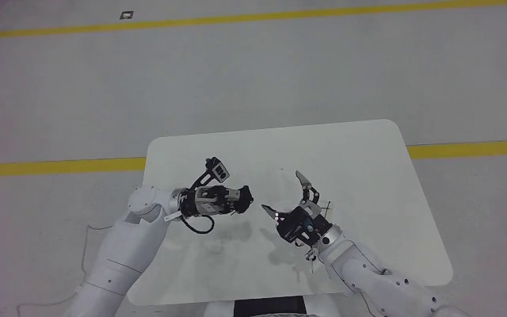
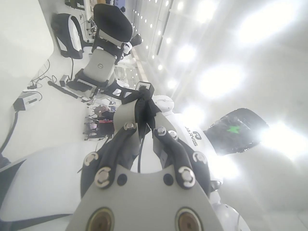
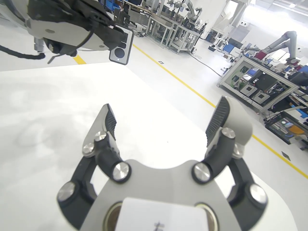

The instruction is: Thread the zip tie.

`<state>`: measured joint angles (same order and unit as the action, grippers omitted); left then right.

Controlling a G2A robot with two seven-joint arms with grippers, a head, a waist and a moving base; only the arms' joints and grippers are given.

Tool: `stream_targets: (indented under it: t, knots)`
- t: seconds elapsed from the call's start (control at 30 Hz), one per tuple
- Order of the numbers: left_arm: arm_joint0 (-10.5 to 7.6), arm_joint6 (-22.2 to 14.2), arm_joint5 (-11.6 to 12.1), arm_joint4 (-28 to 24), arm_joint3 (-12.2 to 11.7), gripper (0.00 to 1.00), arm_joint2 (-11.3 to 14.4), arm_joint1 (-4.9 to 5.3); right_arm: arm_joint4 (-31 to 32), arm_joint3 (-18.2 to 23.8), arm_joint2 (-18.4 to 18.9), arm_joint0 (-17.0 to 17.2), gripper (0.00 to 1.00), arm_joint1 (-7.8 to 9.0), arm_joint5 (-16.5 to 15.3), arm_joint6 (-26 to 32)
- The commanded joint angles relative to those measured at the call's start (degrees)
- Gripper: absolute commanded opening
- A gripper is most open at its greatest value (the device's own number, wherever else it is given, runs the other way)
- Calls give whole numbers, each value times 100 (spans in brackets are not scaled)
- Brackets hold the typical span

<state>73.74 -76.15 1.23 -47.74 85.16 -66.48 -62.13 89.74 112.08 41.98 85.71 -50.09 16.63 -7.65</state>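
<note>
Left hand (image 1: 238,198) is clenched on what looks like the black zip tie (image 2: 144,96), held above the bench (image 1: 372,158); right hand (image 3: 165,104) hangs released nearby (fingers (image 3: 109,118) spread wide). Approach slowly, pinching the free tail near its tip.

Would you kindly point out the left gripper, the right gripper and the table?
left gripper (image 1: 246,194): top view, between its fingertips.
right gripper (image 3: 166,103): right wrist view, between its fingertips.
table (image 1: 372,158): top view, bare top.

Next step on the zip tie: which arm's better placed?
Right. The right gripper is open, empty, above the table; the left gripper is shut on a thin black strand, likely the zip tie.
</note>
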Motion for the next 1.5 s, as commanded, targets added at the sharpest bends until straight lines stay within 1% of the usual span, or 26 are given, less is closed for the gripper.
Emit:
stream_targets:
  t: [0.0, 0.07, 0.13, 0.23, 0.3, 0.4, 0.53, 0.6, 0.67, 0.77, 0.9, 0.97, 1.07, 1.13, 1.17, 1.47]
  knots:
    - [0, 7, -9, 1, -1, 0, 2, 0, 0, 0, 0, 0, 100, 0, 0, 0]
    - [0, 7, -9, 1, -1, 0, 2, 0, 0, 0, 0, 0, 100, 0, 0, 0]
    - [5, 208, 48, 167, 125, 0, 35, 1, 0, 0, 0, 0, 100, 0, 0, 0]
    - [-22, 116, 103, 191, 386, 0, -22, 26, -83, -48, 98, 13, 100, -19, 28, 45]
    - [-52, 5, 109, 278, 565, 0, -101, 57, -242, -78, 236, 62, 100, -33, 98, 43]
    - [-61, -27, 66, 281, 811, 0, -212, 93, -476, -103, 447, 160, 100, -43, 149, -2]
    - [-75, -60, 18, 241, 1060, 0, -286, 122, -791, -147, 761, 293, 100, -38, 54, -143]
    - [-83, -26, -9, 321, 1142, 0, -287, 136, -959, -164, 942, 367, 100, -28, -67, -231]
    - [-87, 1, -38, 344, 1197, 0, -267, 143, -1074, -166, 1100, 441, 100, -17, -168, -298]
    - [-121, 49, -77, 383, 1269, 0, -233, 151, -1185, -178, 1388, 586, 100, 5, -232, -415]
    - [-206, 116, -135, 441, 1354, 0, -169, 157, -1323, -169, 1667, 815, 100, 17, -311, -553]
    - [-268, 142, -165, 469, 1442, 0, -123, 158, -1373, -157, 1761, 917, 100, 13, -357, -617]
    - [-346, 152, -159, 506, 1558, 0, -56, 158, -1417, -179, 1830, 1029, 100, -3, -447, -663]
    - [-384, 118, -140, 495, 1517, 0, 2, 155, -1429, -191, 1819, 1067, 100, -19, -568, -678]
    - [-404, 129, -144, 515, 1469, 0, 41, 152, -1429, -191, 1819, 1067, 100, -19, -568, -678]
    - [-404, 129, -144, 515, 1469, 0, 41, 152, -1429, -191, 1819, 1067, 100, -19, -568, -678]
